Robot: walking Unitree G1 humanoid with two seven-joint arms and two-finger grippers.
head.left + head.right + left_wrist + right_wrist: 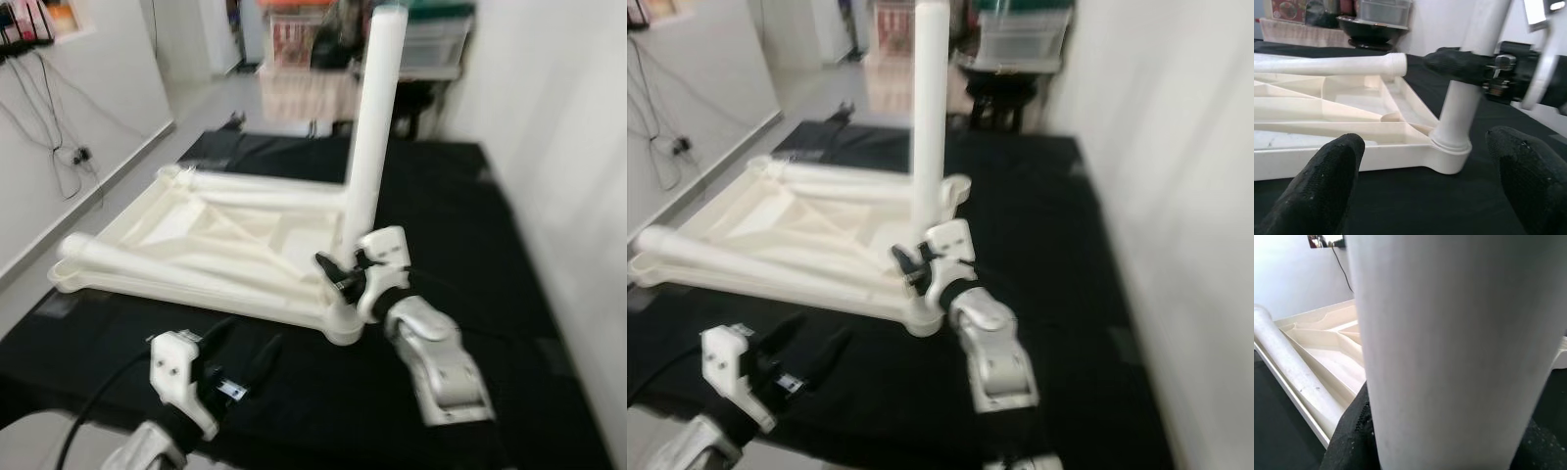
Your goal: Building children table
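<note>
— What's the right gripper [338, 275] got?

— Its fingers are clamped round the upright leg [372, 127], low down, just above the corner socket of the upside-down cream tabletop [211, 230].

— And the left gripper [245, 357]?

— Fingers spread, holding nothing, near that same corner. Two more legs lie across the tabletop; black mat [470, 225] lies bare beyond it, white wall [578, 147] close.

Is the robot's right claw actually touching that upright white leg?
Touching. In the left wrist view the right gripper has its black fingers clamped around the leg, with no gap.
</note>
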